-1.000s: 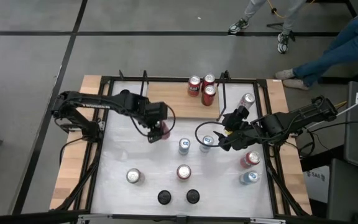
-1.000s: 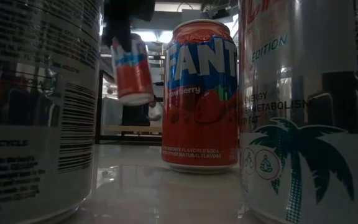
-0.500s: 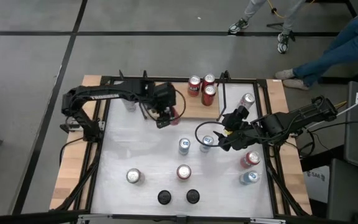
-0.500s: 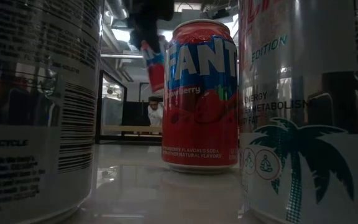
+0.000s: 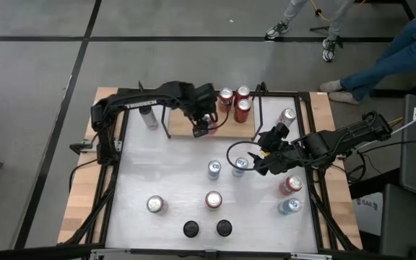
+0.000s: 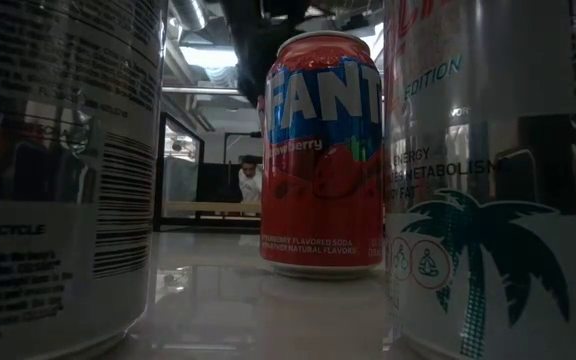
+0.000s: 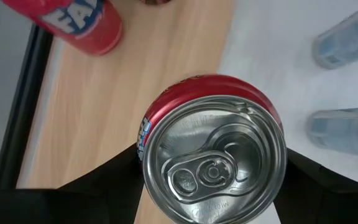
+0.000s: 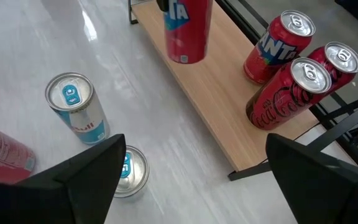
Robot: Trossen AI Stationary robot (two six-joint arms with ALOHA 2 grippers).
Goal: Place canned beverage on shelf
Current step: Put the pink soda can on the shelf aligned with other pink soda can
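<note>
My left gripper is shut on a red can over the left part of the shelf, a light-wood board with black upright rods at its ends. The can also shows in the right wrist view, upright above the board. Three red cans stand on the shelf's right part. My right gripper is open high over the white table, and a silver-blue can stands below its spread fingers, untouched. In the low view a red Fanta can hides most of the held can. My left gripper pinches the red can's side wall between its two fingers, one on each side, close under the top rim. The fingers come from above, pointing down. The can hangs upright, lifted clear above the shelf board.
Several cans stand on the white table: two in the middle, one at the near left, others at the right. A silver can stands left of the shelf. Two cans with black tops stand near the front edge.
My left gripper has carried the red can toward the table's far edge and to the right, from over the white table to over the shelf board. The can has stayed upright and clear in the hold.
</note>
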